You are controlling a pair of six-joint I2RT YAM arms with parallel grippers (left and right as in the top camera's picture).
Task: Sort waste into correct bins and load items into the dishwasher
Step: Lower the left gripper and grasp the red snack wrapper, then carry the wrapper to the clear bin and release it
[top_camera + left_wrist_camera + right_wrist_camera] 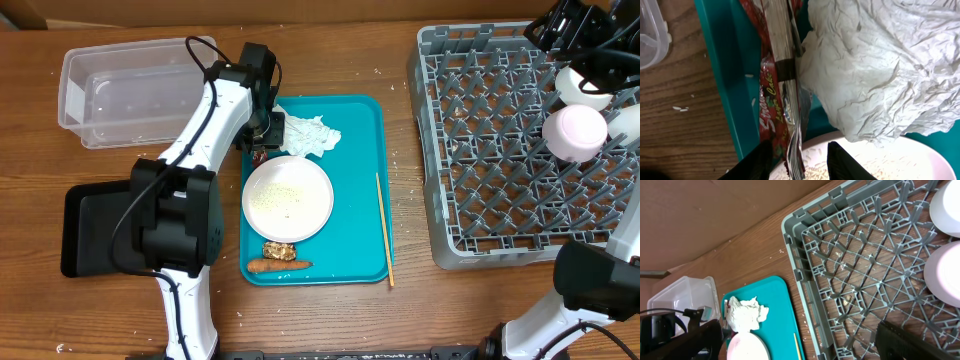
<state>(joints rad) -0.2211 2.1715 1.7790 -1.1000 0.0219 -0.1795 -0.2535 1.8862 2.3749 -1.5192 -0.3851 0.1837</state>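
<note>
My left gripper point(262, 140) is low over the teal tray's far left edge. Its open fingers point(800, 165) straddle the upright edge of the red-and-white wrapper point(772, 90), with a gap on each side. The crumpled napkin point(308, 135) lies right beside it point(880, 70). The white plate point(288, 197) holds rice grains point(890, 160). A brown food piece point(278, 250) and an orange stick point(278, 266) lie at the tray's near end. The thin wooden stick point(384, 228) lies along its right edge. My right gripper point(575, 30) is open and empty point(805, 345) above the grey dish rack point(500, 150).
The clear tub point(130, 85) stands at the far left, and the black tray point(95, 230) is partly hidden by my left arm. A white cup point(575, 132) and a white bowl point(580, 85) sit in the rack. Rice grains are scattered on the table.
</note>
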